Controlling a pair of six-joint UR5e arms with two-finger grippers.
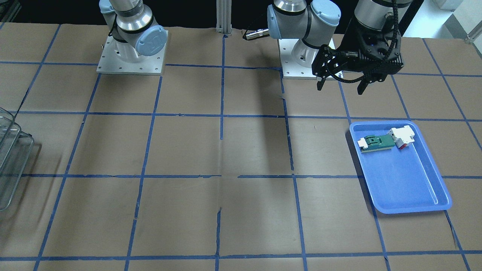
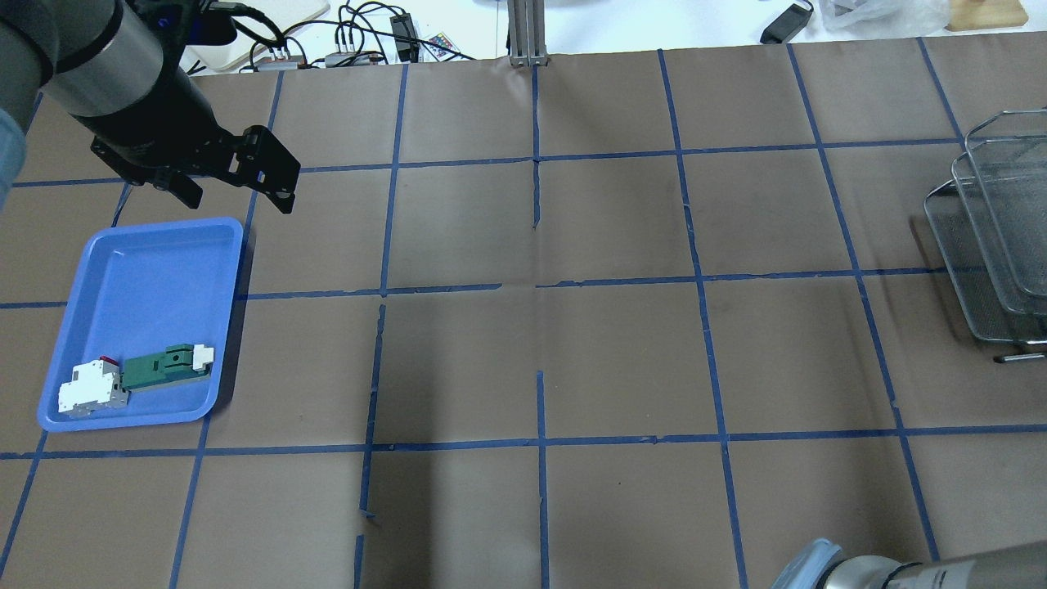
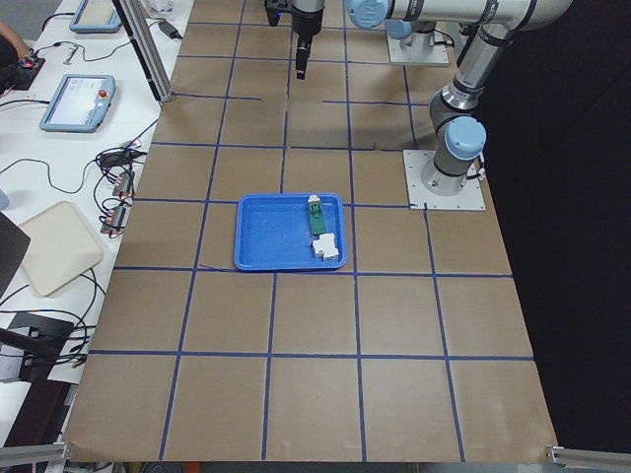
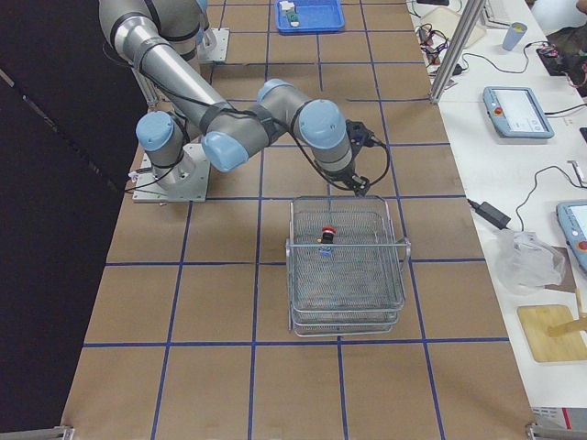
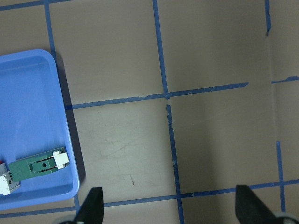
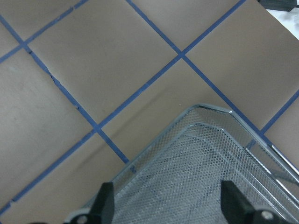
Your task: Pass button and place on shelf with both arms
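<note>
The button [image 4: 326, 237], with its red cap up, sits on the top tier of the wire-mesh shelf [image 4: 348, 280]; it shows only in the exterior right view. My right gripper [image 6: 168, 210] is open and empty above the shelf's [image 6: 201, 163] rim, and it also shows in the exterior right view [image 4: 359, 186]. My left gripper [image 1: 340, 86] is open and empty, raised just beyond the blue tray's far end [image 2: 237, 196]. The shelf shows at the table's edge in the front view [image 1: 11, 150] and the overhead view [image 2: 998, 237].
A blue tray [image 2: 147, 270] on my left holds a green-and-white connector [image 2: 168, 366] and a white part with a red tip [image 2: 92, 388]. Brown paper with blue tape lines covers the table. The arm bases [image 1: 131, 56] stand at the table's back edge.
</note>
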